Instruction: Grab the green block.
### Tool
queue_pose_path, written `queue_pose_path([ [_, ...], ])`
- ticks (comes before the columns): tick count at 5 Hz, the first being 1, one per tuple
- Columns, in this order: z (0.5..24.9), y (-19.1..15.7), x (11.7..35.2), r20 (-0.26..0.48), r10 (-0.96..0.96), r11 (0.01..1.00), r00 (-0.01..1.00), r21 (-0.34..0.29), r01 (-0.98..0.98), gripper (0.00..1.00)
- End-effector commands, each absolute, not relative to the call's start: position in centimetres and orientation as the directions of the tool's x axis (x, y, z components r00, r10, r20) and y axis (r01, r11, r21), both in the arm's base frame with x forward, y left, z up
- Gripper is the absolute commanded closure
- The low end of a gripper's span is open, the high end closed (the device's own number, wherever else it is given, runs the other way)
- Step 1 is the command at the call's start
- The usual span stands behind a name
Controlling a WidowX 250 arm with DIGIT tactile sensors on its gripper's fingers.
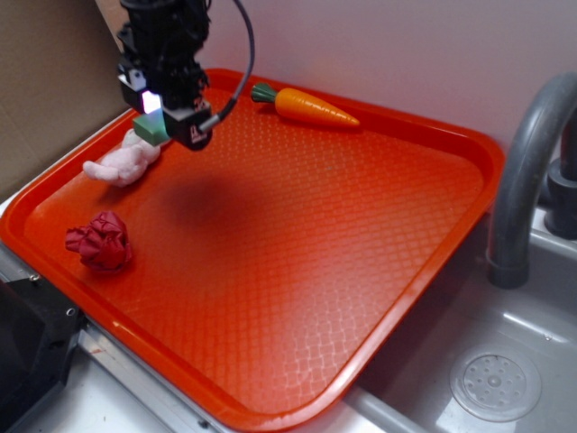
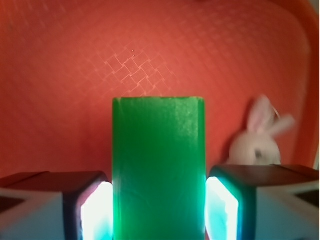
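Plastic, smooth and mint-green, the green block (image 2: 158, 170) is a flat rectangular bar clamped between the lit pads (image 2: 96, 210) of the end effector (image 1: 163, 122), raised above the far left corner of the orange tray (image 1: 297, 234). The tray's surface bears a woven diamond pattern. A soft white plush bunny (image 1: 124, 164) lies just below, partly hidden behind one pad in the wrist view. The block's near end is cut off there.
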State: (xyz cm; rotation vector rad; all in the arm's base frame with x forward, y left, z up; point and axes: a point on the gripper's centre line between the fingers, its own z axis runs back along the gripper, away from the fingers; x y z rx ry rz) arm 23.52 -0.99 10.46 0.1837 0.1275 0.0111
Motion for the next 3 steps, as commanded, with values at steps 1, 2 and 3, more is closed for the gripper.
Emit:
queue_pose_path([
  [1, 18.5, -6.0, 23.5, 0.077, 0.196, 0.966, 0.978, 0.154, -0.206, 1.0],
  [2, 18.8, -7.4, 22.8, 0.125, 0.192, 0.967, 0.973, 0.143, -0.209, 1.0],
  [3, 18.1, -7.2, 22.7, 0.125, 0.178, 0.973, 0.976, 0.126, -0.193, 1.0],
])
